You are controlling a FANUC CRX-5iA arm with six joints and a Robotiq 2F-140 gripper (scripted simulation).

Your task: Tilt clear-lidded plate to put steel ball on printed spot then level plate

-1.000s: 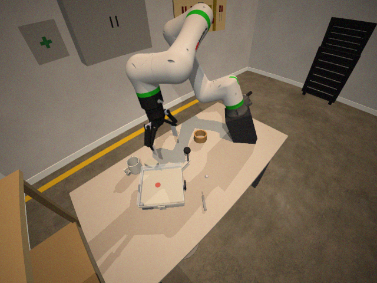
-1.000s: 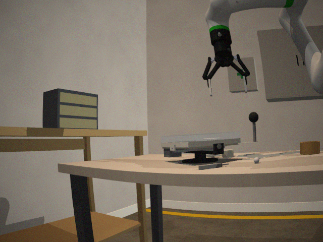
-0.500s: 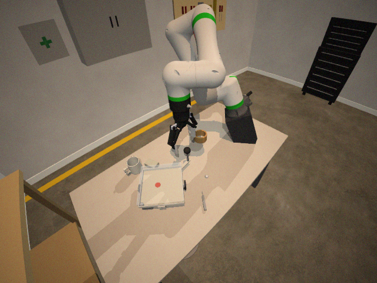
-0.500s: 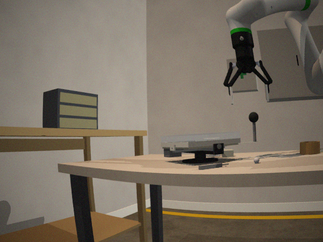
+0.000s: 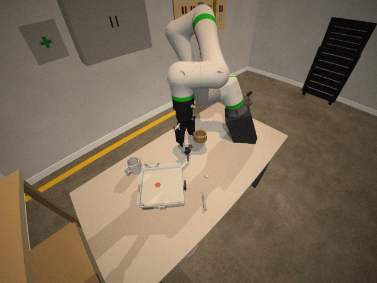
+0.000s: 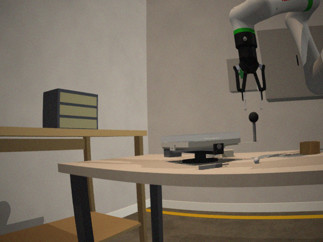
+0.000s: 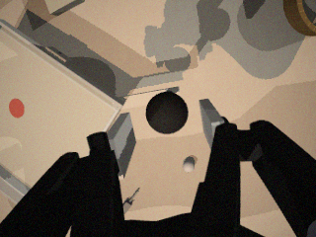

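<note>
The clear-lidded plate (image 5: 140, 186) (image 6: 201, 142) (image 7: 66, 69) sits level on its black pedestal in the middle of the table. A red printed spot (image 5: 157, 184) (image 7: 16, 109) marks its floor. I cannot make out the steel ball under the lid. A lever with a black round knob (image 5: 187, 150) (image 6: 253, 117) (image 7: 166, 113) stands upright at the plate's far right corner. My gripper (image 5: 182, 142) (image 6: 253, 107) (image 7: 166, 121) hangs straight above the knob, a little clear of it. Its fingers are partly apart with nothing between them.
A small white ball (image 5: 207, 175) (image 6: 256, 160) (image 7: 190, 164) lies loose on the table right of the plate. A thin grey tool (image 5: 203, 201) (image 6: 208, 166), a brown tape roll (image 5: 200, 135) (image 6: 309, 147) (image 7: 303, 3) and a grey mug (image 5: 133, 164) lie around it. A wooden shelf stands at the left.
</note>
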